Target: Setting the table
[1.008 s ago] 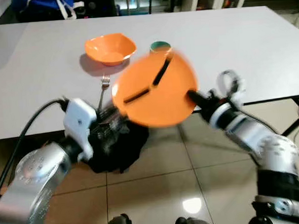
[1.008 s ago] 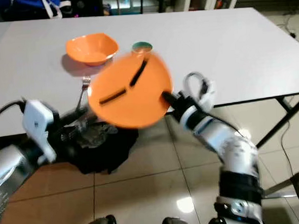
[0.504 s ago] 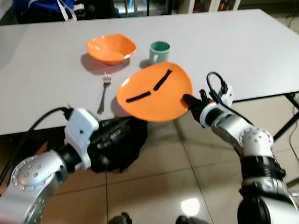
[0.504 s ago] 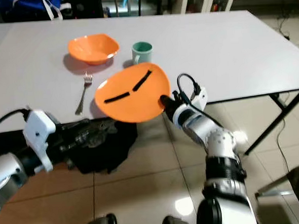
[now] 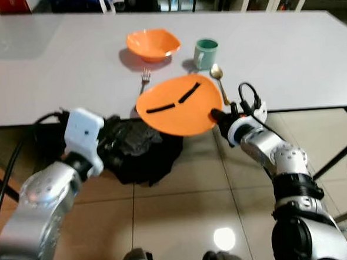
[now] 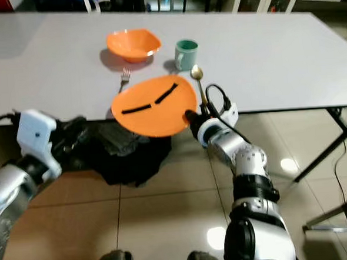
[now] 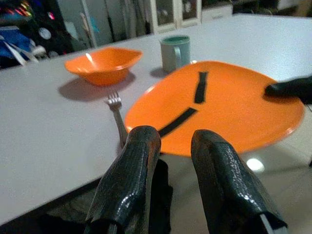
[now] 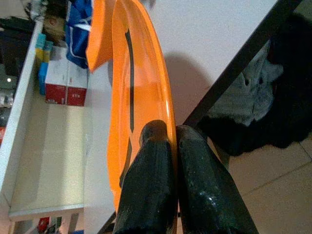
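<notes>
Holding the plate at the counter's edge

Pinching the near rim of the orange plate point(image 5: 181, 103), the right hand point(image 5: 217, 116) has its two black fingers point(image 8: 161, 180) clamped together on that rim, one above and one below. The plate reaches out from this hand toward the robot's left and away from it, its far part over the near edge of the white counter point(image 5: 286, 52) and its near part over the tiled floor point(image 5: 184, 206). From the pictures I cannot tell whether it rests on the counter or hangs just above it.

The plate is round, shallow and bright orange, with two short black strips point(image 5: 188, 93) on its upper face, set end to end at an angle to each other.

The left hand point(image 7: 173, 146) sits low, just beside the plate's left edge and apart from it, its two fingers parted with nothing between them. Under it lies a black bag point(image 5: 142, 155) on the floor.

On the counter beyond the plate lie a fork point(image 5: 145, 78), an orange bowl point(image 5: 153, 44), a green mug point(image 5: 205, 52) and a gold spoon point(image 5: 219, 80), the spoon just beside the plate's far right rim.
</notes>
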Controlling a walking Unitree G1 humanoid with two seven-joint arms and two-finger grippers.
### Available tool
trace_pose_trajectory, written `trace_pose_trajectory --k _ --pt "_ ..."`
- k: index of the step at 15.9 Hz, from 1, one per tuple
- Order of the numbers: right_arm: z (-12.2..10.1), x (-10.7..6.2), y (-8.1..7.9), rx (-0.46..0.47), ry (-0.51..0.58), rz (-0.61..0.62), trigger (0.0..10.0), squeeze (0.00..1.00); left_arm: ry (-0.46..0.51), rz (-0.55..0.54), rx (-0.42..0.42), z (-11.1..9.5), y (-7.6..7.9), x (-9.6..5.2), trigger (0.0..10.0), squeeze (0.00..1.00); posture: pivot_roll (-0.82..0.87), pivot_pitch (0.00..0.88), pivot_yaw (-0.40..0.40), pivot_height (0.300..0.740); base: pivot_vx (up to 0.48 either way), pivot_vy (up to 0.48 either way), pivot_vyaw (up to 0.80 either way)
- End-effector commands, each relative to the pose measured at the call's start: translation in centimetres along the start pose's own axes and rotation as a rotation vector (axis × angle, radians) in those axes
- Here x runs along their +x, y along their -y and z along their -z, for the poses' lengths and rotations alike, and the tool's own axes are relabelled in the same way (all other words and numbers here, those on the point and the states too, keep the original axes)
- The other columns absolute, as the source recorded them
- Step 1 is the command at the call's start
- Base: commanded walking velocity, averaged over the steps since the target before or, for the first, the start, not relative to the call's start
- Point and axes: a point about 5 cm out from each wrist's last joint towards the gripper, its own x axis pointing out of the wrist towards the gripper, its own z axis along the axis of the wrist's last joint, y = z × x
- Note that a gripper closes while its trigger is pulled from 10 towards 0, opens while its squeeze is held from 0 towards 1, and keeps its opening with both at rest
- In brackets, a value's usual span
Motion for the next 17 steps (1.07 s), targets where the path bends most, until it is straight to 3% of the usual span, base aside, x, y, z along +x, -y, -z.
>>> trace_pose_trajectory --k 1,4,12,17 --pt "-1.4 -0.1 -1.2 -0.064 0.057 -0.043 10.0 0.0 -0.006 -0.015 0.011 -0.1 0.1 0.3 10.0 0.0 0.01 0.129 -0.037 0.74 0.0 0.0 0.0" --pt "-1.5 0.2 -1.7 -0.059 0.063 -0.058 10.0 0.0 -0.013 -0.007 0.045 0.1 0.7 0.7 10.0 0.0 0.01 0.134 -0.035 0.74 0.0 0.0 0.0" --pt "-1.7 0.5 -2.3 -0.075 0.075 -0.086 10.0 0.0 0.026 -0.013 0.021 -0.6 0.7 1.2 10.0 0.0 0.01 0.133 -0.027 0.74 0.0 0.0 0.0" --pt "-1.8 0.5 -2.8 -0.075 0.079 -0.11 10.0 0.0 0.041 -0.005 0.013 -0.9 0.6 1.4 10.0 0.0 0.01 0.128 -0.025 0.74 0.308 0.0 0.0"
